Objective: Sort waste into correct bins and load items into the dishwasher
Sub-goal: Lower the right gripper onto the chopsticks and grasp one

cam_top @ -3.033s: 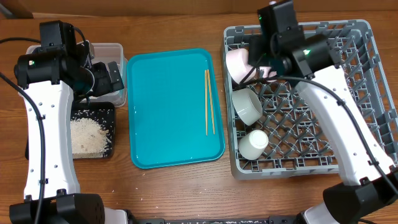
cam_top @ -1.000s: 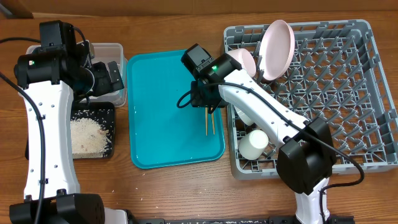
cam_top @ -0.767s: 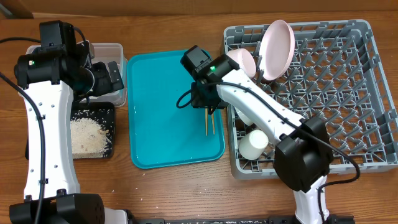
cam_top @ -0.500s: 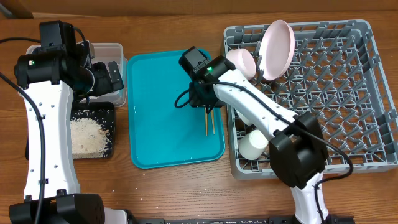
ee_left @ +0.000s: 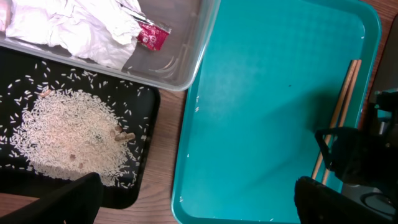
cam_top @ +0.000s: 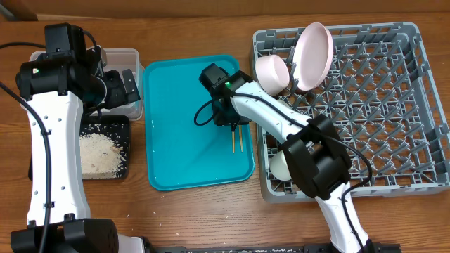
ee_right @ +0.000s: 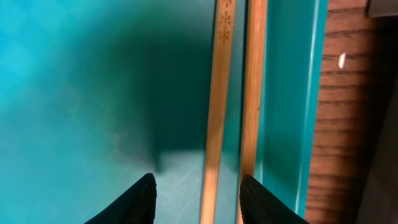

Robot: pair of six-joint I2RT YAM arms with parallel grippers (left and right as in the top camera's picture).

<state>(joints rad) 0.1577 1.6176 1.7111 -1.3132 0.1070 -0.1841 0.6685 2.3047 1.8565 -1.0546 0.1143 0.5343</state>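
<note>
Chopsticks (ee_right: 216, 93): pair, side by side on teal tray (cam_top: 176, 140), close against its right rim.
Right hand (ee_right: 198, 200): open, empty, low over the pair; one finger appears to sit above the outer stick.
Risk: closing catches one stick only, or the rim blocks a finger.
Left hand (ee_left: 199, 202): wide open, empty, over black tray (ee_left: 15, 74) and teal tray.

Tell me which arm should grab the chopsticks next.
Right. The right gripper hangs open over the chopsticks on the teal tray, fingertips straddling one stick; the left gripper sits away by the clear tub.
</note>
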